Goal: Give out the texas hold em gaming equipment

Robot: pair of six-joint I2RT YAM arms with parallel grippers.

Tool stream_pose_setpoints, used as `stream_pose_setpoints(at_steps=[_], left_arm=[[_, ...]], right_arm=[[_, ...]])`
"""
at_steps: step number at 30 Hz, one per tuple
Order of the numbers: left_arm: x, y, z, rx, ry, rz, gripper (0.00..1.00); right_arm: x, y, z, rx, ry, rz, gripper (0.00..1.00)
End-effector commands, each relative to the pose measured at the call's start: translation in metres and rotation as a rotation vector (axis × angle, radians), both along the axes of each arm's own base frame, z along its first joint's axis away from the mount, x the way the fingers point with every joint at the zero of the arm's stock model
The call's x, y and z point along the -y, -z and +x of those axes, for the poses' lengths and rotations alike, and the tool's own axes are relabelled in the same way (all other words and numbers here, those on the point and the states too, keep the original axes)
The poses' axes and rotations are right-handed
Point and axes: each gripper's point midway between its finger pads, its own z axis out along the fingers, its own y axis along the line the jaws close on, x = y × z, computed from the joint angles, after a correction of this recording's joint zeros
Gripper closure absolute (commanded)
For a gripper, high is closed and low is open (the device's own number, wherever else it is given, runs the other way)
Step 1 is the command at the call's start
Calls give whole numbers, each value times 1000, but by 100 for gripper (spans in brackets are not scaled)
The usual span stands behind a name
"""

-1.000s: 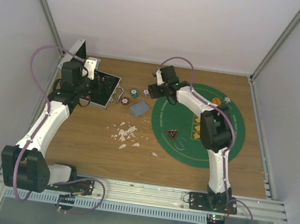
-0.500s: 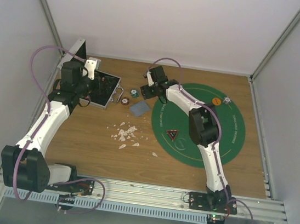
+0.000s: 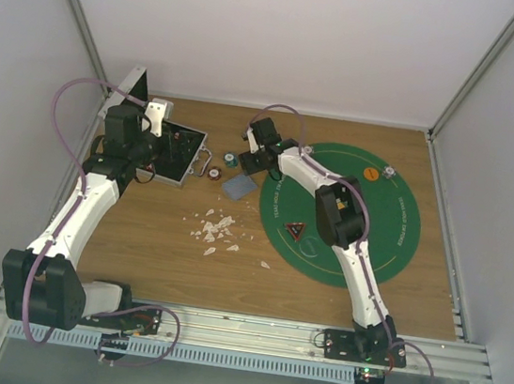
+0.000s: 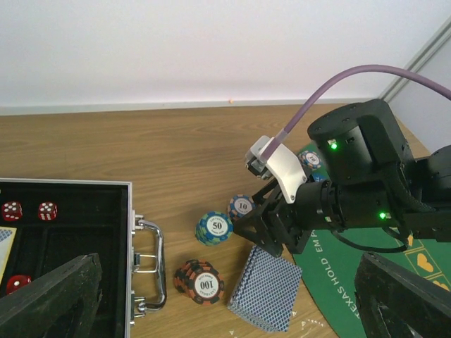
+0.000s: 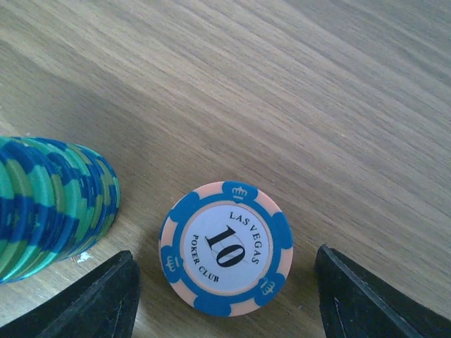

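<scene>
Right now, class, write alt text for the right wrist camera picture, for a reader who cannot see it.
A blue-and-pink poker chip marked 10 lies flat on the wooden table, between the right arm's two open jaws, which touch nothing. A stack of green-and-blue chips sits at the left edge, apart from it.

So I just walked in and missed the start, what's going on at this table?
A two-armed robot is laying out poker gear. The right arm's fingers straddle a blue 10 chip lying flat on the wood, open and not gripping it, next to a stack of 50 chips. A stack of 100 chips and a card deck sit nearby. The left arm's fingers hang open over the open case.
</scene>
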Motion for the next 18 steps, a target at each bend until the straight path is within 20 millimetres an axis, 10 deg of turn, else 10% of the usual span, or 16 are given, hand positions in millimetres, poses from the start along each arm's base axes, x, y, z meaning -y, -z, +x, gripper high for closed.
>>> stream_pose_setpoints(at_steps=[1,18], left_arm=[[5,-19,2,64,18,-8,2],[4,-18,3,60,16,-7,2]], right_arm=[[-4,13,-2,-12,-9,-25,32],[10,50,-11,-47,-18,-132,39]])
